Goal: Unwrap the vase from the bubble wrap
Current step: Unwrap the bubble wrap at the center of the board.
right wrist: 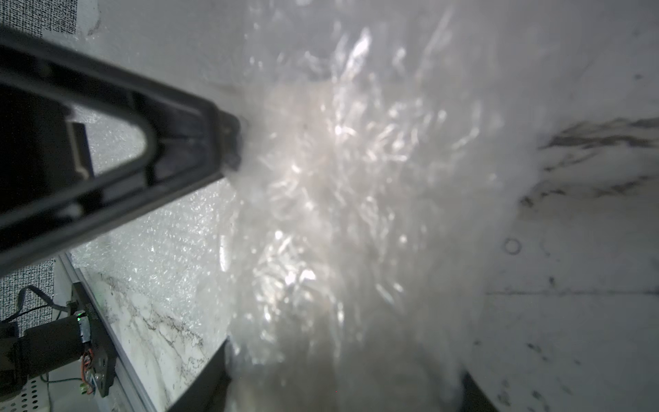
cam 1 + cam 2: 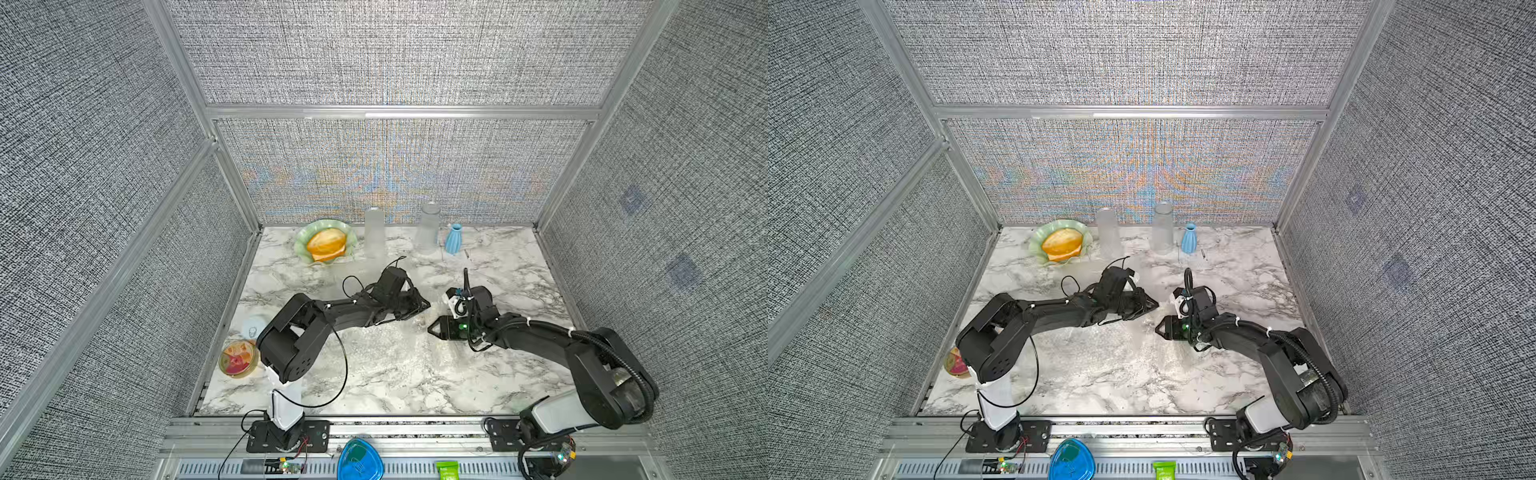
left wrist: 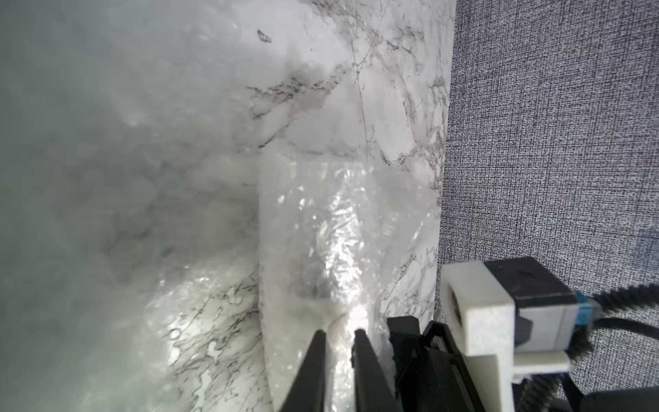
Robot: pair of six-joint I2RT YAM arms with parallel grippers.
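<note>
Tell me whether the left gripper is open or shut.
Nearly shut. In the left wrist view the left gripper has its jaws a narrow gap apart, with the bubble wrap beyond their tips.

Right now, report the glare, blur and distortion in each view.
Both top views: sharp, wide-angle bending, colour moiré on the back wall. Left wrist view: bubble wrap glares, a near sheet is blurred. Right wrist view: the wrap is blurred, speckled with highlights.

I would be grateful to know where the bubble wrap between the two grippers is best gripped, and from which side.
Judging by the wrist views, grip the bubble wrap at its loose, thin edge, where a layer fits between narrow jaws. The left gripper can pinch there, coming in low from the robot's left, while the right gripper holds the bulkier bundle from the opposite side.
</note>
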